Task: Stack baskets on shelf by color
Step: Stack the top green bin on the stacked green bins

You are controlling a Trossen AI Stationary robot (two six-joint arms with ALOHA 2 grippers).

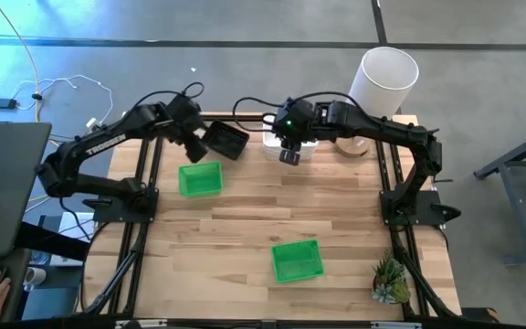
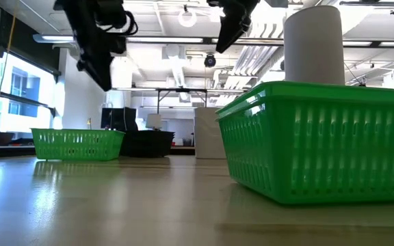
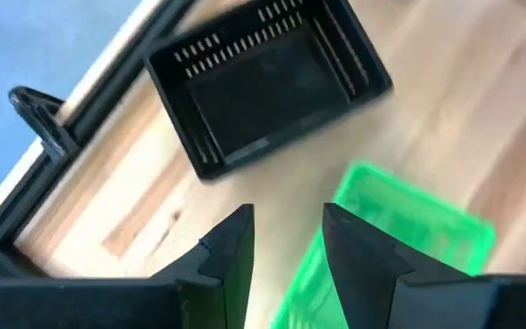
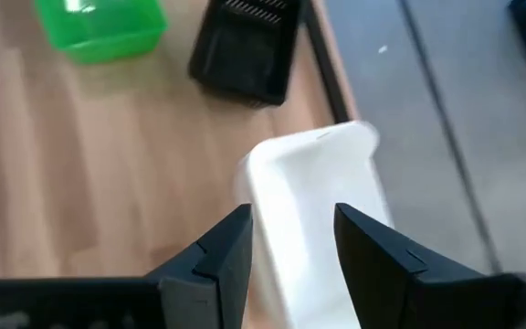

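A black slotted basket [image 1: 225, 139] [image 3: 268, 82] [image 4: 245, 46] sits flat on the table near its far edge. One green basket [image 1: 199, 179] [image 3: 400, 228] [image 4: 99, 23] lies just nearer than it, and another green basket [image 1: 297, 260] [image 2: 320, 143] sits toward the near edge. A white basket [image 1: 277, 144] [image 4: 318, 210] rests at the far edge. My left gripper [image 1: 190, 139] [image 3: 286, 238] hovers open above the table, between the black basket and the first green one. My right gripper [image 1: 290, 153] [image 4: 290, 247] hovers open over the white basket. Both are high in the low view.
A tall white cylinder [image 1: 383, 80] [image 2: 313, 41] stands beyond the far right corner. A small plant [image 1: 391, 279] sits at the near right corner. A round wooden piece [image 1: 354, 146] lies right of the white basket. Bare wood spans the table's middle [image 1: 245, 219].
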